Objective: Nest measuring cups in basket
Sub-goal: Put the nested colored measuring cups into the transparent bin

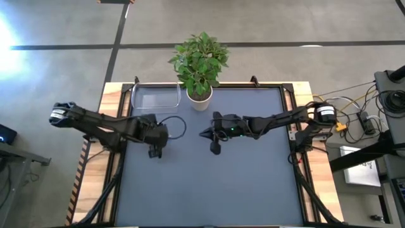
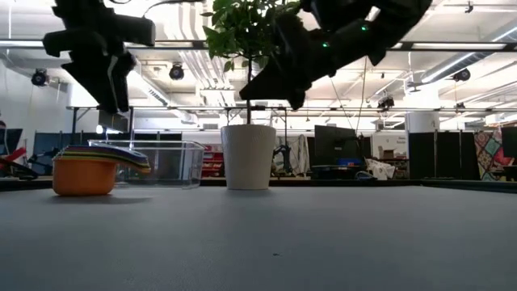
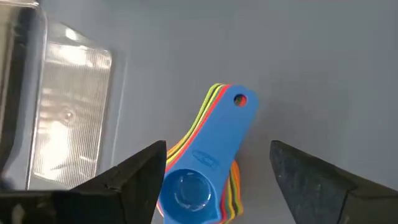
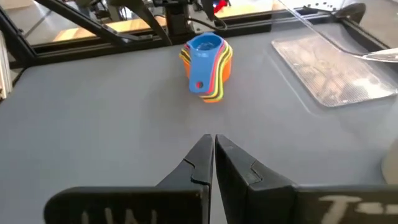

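Seen from above: a dark grey table (image 1: 209,183) with two black arms reaching in from either side. Nested into one stack, the measuring cups (image 3: 202,165) sitting on the table, blue smallest cup on top, orange largest at the bottom, handles fanned together. Not yet in the basket (image 1: 155,96), a clear low-walled tray empty at the table's far left corner, just beside a potted plant (image 1: 200,62) in a white pot.

Directly above the stack, the left pincer (image 1: 155,152), hovering clear of the table, fingers (image 3: 130,180) spread wide on either side of the cups and gripping nothing. Likely placed so to drop straight down and close around the whole stack at once, which looks to be the step in hand. Hidden from the overhead camera by that pincer, the stack itself; best seen from the left wrist and at table height, near the basket's front wall but apart from it.

Near the table's middle, in front of the plant, the right pincer (image 4: 214,155), raised off the surface, fingers pressed together and empty, pointing toward the cups and apparently waiting.

Nesting apparently complete; the lift into the tray apparently the remaining step.
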Controlling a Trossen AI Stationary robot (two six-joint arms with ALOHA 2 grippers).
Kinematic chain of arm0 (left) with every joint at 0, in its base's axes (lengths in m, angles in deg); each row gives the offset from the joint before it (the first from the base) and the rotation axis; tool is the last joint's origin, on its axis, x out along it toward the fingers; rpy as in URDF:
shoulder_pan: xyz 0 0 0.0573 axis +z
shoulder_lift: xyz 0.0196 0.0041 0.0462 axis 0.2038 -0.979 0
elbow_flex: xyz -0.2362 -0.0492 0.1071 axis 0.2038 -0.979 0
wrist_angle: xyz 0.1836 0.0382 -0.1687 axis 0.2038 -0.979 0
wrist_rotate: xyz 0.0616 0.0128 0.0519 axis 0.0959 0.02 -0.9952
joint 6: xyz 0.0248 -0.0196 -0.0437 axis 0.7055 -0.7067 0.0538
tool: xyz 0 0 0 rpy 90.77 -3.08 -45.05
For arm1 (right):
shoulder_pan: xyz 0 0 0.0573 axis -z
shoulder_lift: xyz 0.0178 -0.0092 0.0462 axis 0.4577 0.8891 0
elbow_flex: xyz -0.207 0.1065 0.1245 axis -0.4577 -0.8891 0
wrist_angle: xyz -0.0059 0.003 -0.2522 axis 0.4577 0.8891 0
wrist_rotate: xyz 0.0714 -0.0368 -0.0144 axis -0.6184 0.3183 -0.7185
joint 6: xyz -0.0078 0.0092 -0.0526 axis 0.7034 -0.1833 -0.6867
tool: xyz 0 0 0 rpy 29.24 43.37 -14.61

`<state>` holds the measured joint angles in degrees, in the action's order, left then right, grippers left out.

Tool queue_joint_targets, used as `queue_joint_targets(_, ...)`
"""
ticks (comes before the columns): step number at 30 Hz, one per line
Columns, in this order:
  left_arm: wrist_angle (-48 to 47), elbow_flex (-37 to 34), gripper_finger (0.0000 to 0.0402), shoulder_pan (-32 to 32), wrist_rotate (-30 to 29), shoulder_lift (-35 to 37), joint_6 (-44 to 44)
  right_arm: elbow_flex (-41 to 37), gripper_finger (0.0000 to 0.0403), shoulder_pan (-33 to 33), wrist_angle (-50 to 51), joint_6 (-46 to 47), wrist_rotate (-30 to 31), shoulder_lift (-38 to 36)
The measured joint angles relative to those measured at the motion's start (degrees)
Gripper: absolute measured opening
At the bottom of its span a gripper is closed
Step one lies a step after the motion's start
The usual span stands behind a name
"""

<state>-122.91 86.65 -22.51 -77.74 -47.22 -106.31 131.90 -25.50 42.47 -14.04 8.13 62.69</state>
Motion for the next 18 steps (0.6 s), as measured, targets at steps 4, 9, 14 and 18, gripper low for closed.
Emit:
queue_joint_targets(4, 0.57, 0.00, 0.0283, 3.64, 2.16, 0.00, 4.70, -1.46, 0.0008, -0.02, -0.34, 0.01, 0.15, -1.47)
queue_joint_targets(9, 4.25, -0.02, 0.0313, 5.58, 2.19, -0.70, 10.49, -1.69, 0.0008, -0.13, -0.08, -0.02, 0.15, -1.25)
queue_joint_targets(14, 5.47, -0.02, 0.0339, 6.60, 4.42, -3.67, 14.84, -1.69, 0.0008, -0.13, -0.03, -0.28, 0.15, -1.25)
queue_joint_targets(18, 5.42, -0.09, 0.0341, 8.22, 8.05, -7.56, 15.77, -1.69, 0.0008, -0.13, 0.19, -0.38, 0.15, -1.25)
